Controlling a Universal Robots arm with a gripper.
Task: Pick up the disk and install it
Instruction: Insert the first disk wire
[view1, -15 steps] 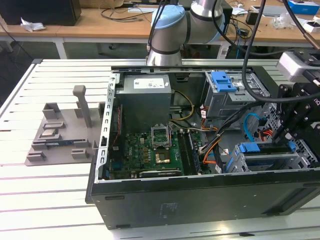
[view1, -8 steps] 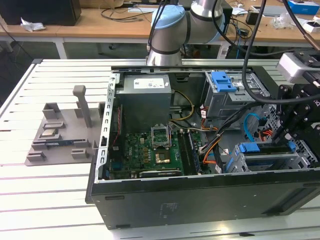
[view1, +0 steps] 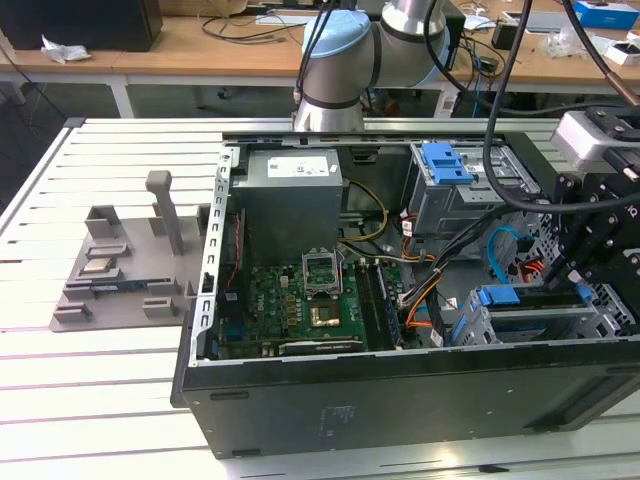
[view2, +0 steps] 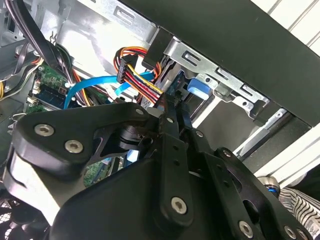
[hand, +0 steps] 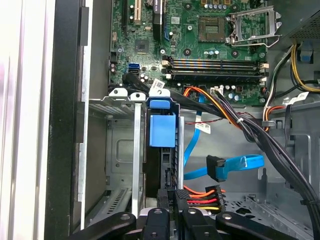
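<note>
The black gripper (hand: 172, 212) reaches into the open computer case (view1: 400, 400), its fingers pressed together on the rear edge of the disk (hand: 162, 131), which stands edge-on as a black strip with blue end tabs in the grey drive cage (hand: 120, 150) at the case's near corner on the exterior view's right. Risk, as judged: the orange-and-red power cable (hand: 202, 197) and blue data cable (hand: 235, 165) lie just beside the fingers and could snag; a tilted disk could jam in its slot.

Hand (hand: 170, 207) fingertips hidden behind disk (hand: 162, 131); disk body sunk in drive cage (hand: 120, 150).
</note>
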